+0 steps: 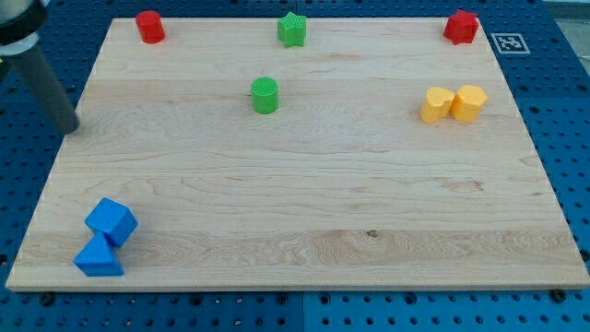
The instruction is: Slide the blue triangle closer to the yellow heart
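Observation:
The blue triangle (97, 259) lies at the board's bottom left corner, touching a blue cube (112, 221) just above it. The yellow heart (436, 105) sits at the right side of the board, touching a yellow hexagonal block (468, 102) on its right. My tip (70, 128) is at the board's left edge, well above the blue blocks and far left of the yellow heart. It touches no block.
A red cylinder (150, 27) stands at the top left, a green star (292, 29) at the top middle, a red block (461, 27) at the top right. A green cylinder (265, 95) sits left of centre. The wooden board (304, 203) rests on a blue pegboard.

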